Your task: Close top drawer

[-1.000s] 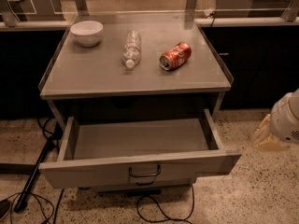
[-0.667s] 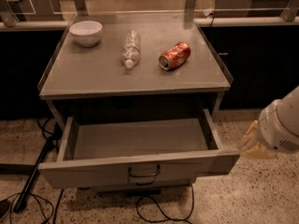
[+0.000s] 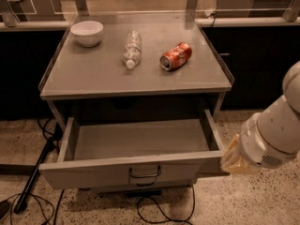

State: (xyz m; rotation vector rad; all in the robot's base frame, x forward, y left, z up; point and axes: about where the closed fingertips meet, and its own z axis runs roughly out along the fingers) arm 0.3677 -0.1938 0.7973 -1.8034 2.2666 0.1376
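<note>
The top drawer [image 3: 136, 168] of a grey metal cabinet is pulled fully out toward me, and its shallow tray is empty. A small dark wire handle [image 3: 145, 173] sits at the centre of its flat front panel. My gripper [image 3: 234, 157] comes in from the right on a white arm and sits just beside the drawer's front right corner, at about the height of the front panel. Its yellowish fingers point mostly down beside that corner.
On the cabinet top [image 3: 93, 74] lie a white bowl [image 3: 87, 32], a clear plastic bottle [image 3: 131, 49] on its side and a red soda can [image 3: 176, 56] on its side. Black cables [image 3: 159, 210] and a dark pole [image 3: 35, 177] lie on the speckled floor.
My arm has moved left and slightly down, from well right of the drawer to right beside its front right corner. The drawer has stayed open in the same place.
</note>
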